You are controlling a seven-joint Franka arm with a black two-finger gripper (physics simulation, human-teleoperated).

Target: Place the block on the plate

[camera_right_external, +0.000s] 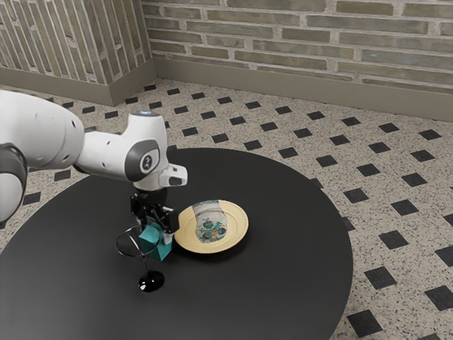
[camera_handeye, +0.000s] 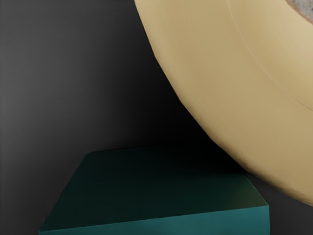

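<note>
In the exterior view my gripper (camera_right_external: 157,230) is low over the round table, at the teal block (camera_right_external: 161,251), and hides part of it. The wine glass stands partly in front of both. The pale yellow plate (camera_right_external: 185,236) lies just to the exterior view's right of the block, with a patterned picture in its middle. In the wrist view the teal block (camera_handeye: 161,188) is large and close under my hand, next to the rim of the plate (camera_handeye: 215,88). How my gripper stands around the block cannot be made out.
A dark wine glass (camera_right_external: 151,281) stands on the black round table (camera_right_external: 283,283), close beside the block on the side away from the plate. The table's curved edge runs beyond the plate, with tiled floor (camera_right_external: 396,212) past it.
</note>
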